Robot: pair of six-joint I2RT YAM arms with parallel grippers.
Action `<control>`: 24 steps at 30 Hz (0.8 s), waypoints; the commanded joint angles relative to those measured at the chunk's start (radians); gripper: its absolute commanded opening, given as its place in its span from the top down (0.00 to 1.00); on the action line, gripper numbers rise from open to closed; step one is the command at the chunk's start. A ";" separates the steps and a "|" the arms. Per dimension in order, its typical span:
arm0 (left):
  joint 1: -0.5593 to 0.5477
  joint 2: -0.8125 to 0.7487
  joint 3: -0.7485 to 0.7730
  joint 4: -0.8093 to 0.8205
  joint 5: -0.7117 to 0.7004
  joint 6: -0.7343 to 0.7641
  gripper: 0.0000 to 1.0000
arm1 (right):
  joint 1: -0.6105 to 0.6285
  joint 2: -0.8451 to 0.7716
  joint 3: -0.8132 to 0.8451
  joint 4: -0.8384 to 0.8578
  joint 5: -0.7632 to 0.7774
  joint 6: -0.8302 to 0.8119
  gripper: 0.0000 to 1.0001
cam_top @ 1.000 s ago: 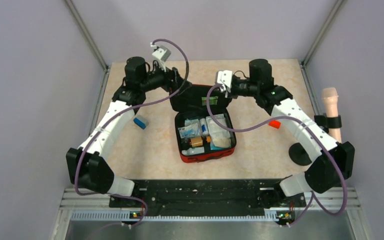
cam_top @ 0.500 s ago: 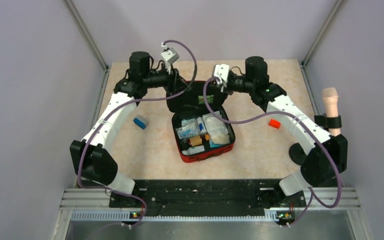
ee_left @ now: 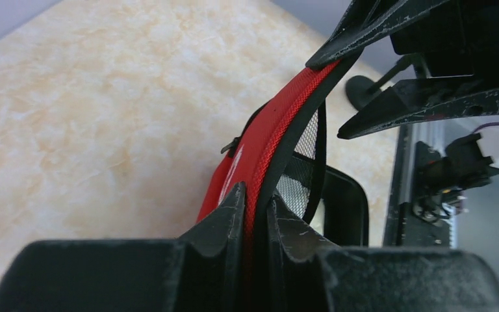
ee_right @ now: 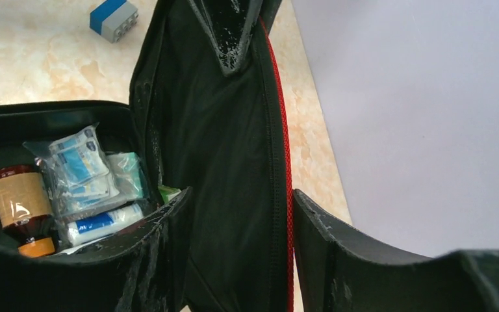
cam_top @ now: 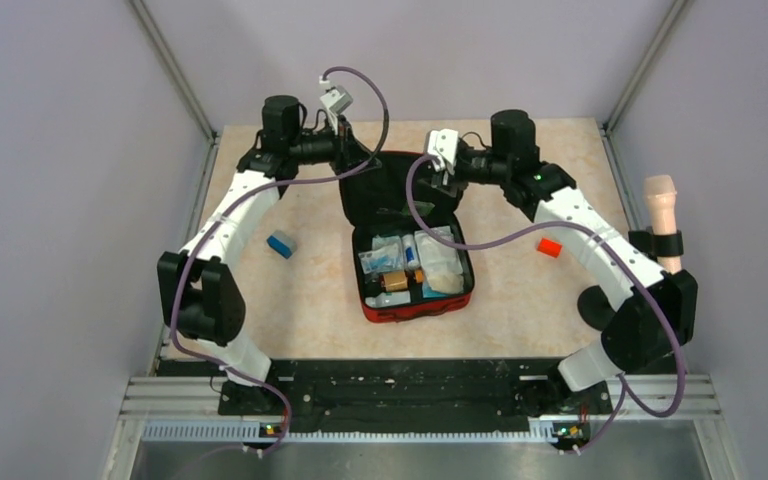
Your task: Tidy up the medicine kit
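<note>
The square red soft zip medicine kit (cam_top: 412, 268) with black lining sits mid-table, its lid (cam_top: 390, 190) raised at the far side. The left gripper (ee_left: 252, 214) is pinched tight on the lid's red zip edge; the right gripper (ee_right: 237, 214) straddles that same lid, fingers parted around it, contact unclear. Packets and a brown bottle (ee_right: 18, 201) fill the base. A small blue box (cam_top: 280, 244) lies left, an orange-red cap (cam_top: 549, 247) right.

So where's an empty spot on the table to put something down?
Bare tabletop lies between the small blue box and the square red zip medicine kit, and between the kit and the small orange-red cap. The far end by the lid, where both grippers work, is crowded.
</note>
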 commanded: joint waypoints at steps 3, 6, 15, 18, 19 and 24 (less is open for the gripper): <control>-0.040 0.019 -0.020 0.082 0.090 -0.164 0.89 | 0.023 -0.105 -0.039 -0.049 -0.037 -0.055 0.47; -0.043 0.032 0.045 -0.086 0.062 -0.100 0.56 | 0.023 -0.106 -0.011 -0.121 -0.036 -0.054 0.46; -0.044 -0.008 0.208 -0.465 -0.036 0.021 0.02 | 0.012 -0.184 -0.019 -0.378 -0.107 0.143 0.36; -0.043 -0.070 0.186 -0.349 -0.070 -0.067 0.01 | -0.032 -0.216 -0.068 -0.317 -0.142 0.252 0.35; -0.042 -0.091 0.175 -0.311 -0.085 -0.097 0.01 | -0.049 -0.216 -0.066 -0.319 -0.161 0.252 0.35; -0.036 -0.140 0.135 -0.172 -0.063 -0.208 0.01 | -0.086 -0.192 -0.006 -0.420 -0.204 0.171 0.35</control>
